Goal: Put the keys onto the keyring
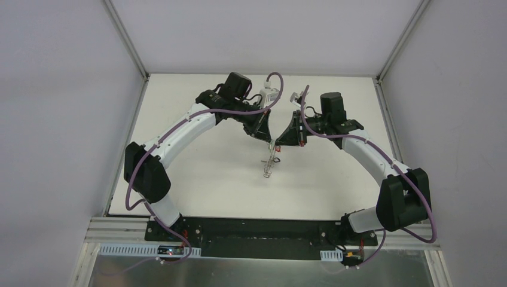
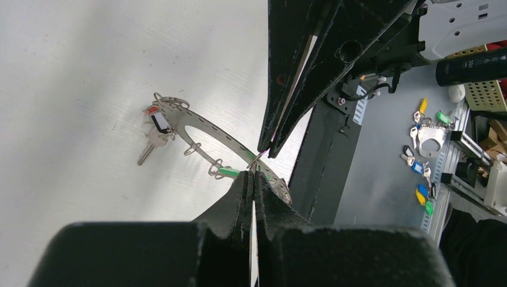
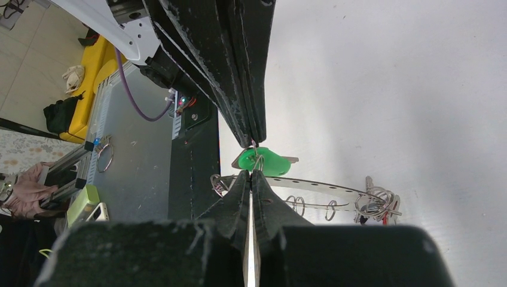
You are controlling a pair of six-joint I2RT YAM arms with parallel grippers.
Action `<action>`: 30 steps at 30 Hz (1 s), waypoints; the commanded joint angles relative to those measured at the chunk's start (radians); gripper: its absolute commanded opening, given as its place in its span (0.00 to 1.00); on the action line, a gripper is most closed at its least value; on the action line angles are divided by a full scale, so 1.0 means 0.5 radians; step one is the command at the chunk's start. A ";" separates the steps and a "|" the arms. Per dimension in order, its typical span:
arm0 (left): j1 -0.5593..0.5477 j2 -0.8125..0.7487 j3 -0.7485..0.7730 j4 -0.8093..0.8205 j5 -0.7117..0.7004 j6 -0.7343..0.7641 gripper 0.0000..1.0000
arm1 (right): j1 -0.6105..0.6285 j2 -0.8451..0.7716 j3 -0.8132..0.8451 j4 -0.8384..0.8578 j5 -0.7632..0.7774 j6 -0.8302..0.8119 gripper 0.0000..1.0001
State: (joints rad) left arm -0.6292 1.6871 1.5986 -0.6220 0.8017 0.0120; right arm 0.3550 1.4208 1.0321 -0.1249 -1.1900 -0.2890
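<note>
Fingers (image 2: pixel 239 200) on my left end effector (image 2: pixel 254 178) are pressed tight together, no gap I can see. It reaches in from the left over the white counter (image 1: pixel 203 179), and its tips sit right at the rim of the ring (image 2: pixel 203 134), next to the green key (image 2: pixel 230 172).

From my left wrist cam the ring runs up and to the left from those tips, tilted, with small wire loops along its edge. At its far end are the other keys (image 2: pixel 154 128): a red head, a dark head and a plain silver one lowest. I can't tell if that one touches the counter.

In the top cam the ring sits dead centre between the two arms, just on the near side of where both sets of tips meet.

Moving right, the right end effector (image 3: pixel 251 174) is clamped together too, tips nose to nose with the left one. On the right wrist cam the green key hangs on a thin wire loop right between the two sets of tips, just above the ring's edge. Which end effector pinches the loop and which pinches the ring, I honestly can't tell from these angles.
</note>
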 commanded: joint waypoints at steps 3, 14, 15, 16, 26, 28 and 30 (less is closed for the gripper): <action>-0.015 0.004 0.063 -0.037 -0.014 0.046 0.00 | -0.004 -0.037 0.034 0.033 -0.090 -0.046 0.00; -0.015 -0.009 0.037 -0.050 -0.030 0.062 0.00 | -0.002 -0.043 0.031 0.033 -0.091 -0.051 0.00; -0.015 -0.010 0.034 -0.051 -0.032 0.064 0.00 | -0.004 -0.042 0.031 0.032 -0.092 -0.053 0.00; -0.015 -0.011 0.032 -0.052 -0.034 0.064 0.00 | -0.002 -0.046 0.029 0.034 -0.093 -0.054 0.00; -0.015 -0.017 0.009 -0.057 -0.042 0.079 0.00 | -0.004 -0.050 0.023 0.034 -0.096 -0.066 0.00; -0.015 -0.020 0.000 -0.057 -0.038 0.077 0.00 | -0.001 -0.052 0.022 0.032 -0.091 -0.071 0.00; -0.015 -0.025 -0.012 -0.057 -0.025 0.077 0.00 | -0.006 -0.058 0.019 0.035 -0.084 -0.074 0.00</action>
State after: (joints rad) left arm -0.6292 1.6890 1.5982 -0.6411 0.7807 0.0319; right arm 0.3550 1.4208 1.0321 -0.1253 -1.1900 -0.3000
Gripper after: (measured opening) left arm 0.008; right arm 0.007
